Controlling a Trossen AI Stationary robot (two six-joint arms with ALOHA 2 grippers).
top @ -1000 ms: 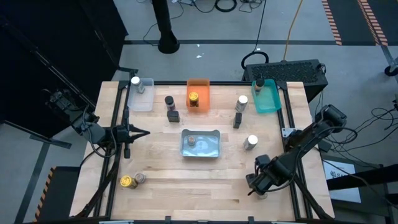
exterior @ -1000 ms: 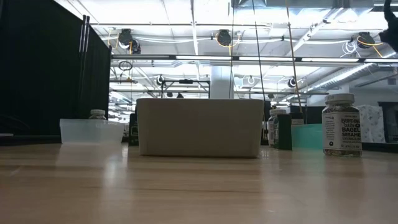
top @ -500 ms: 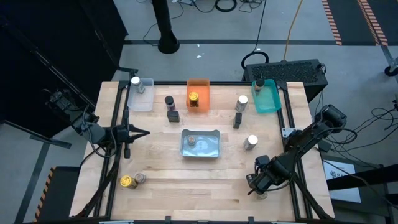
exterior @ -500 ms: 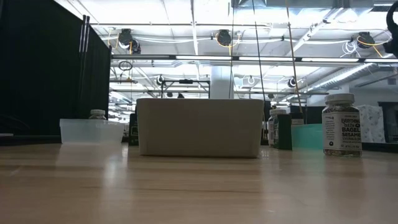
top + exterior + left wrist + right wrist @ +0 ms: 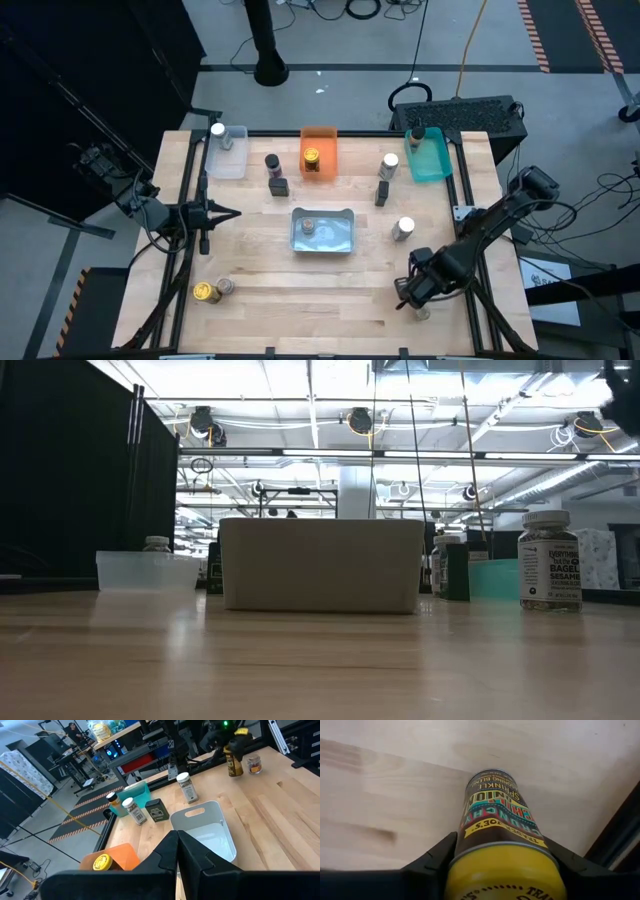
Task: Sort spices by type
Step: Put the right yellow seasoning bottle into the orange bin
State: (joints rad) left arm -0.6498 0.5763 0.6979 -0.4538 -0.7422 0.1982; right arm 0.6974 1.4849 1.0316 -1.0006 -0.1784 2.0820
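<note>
The wooden table (image 5: 330, 290) is carrying the whole sort, with four bins laid out as sorting stations: a clear bin (image 5: 228, 151) at the far left, an orange bin (image 5: 319, 146) beside it, a teal bin (image 5: 430, 155) at the far right, and a grey-white bin (image 5: 322, 230) sitting in the middle. Each is already holding at least one jar, which suggests one spice type per bin. The right arm is reaching down at the table's near right corner, where the right gripper (image 5: 413, 298) is working. In the right wrist view its dark fingers (image 5: 432, 857) are lying against both sides of a yellow-lidded jar (image 5: 501, 845) with a dark label, standing upright on the wood; the jaws are at a middling width, fitted round the jar, apparently for a lift, though a firm squeeze cannot be confirmed. The left arm is waiting at the table's left edge, its left gripper (image 5: 222, 212) pinched closed and empty, pointing toward the middle and staying clear of the work. Loose spices are standing around unsorted: a white-lidded jar (image 5: 403, 229) right of the middle bin, another white-lidded jar (image 5: 389, 165) beside a dark box (image 5: 381, 193), a black-lidded jar (image 5: 272, 163), and a gold-lidded jar and a small grey-lidded one near the front left. Judging by lid colour, the held jar is probably heading for the orange bin, where a yellow lid (image 5: 312, 156) is showing
</note>
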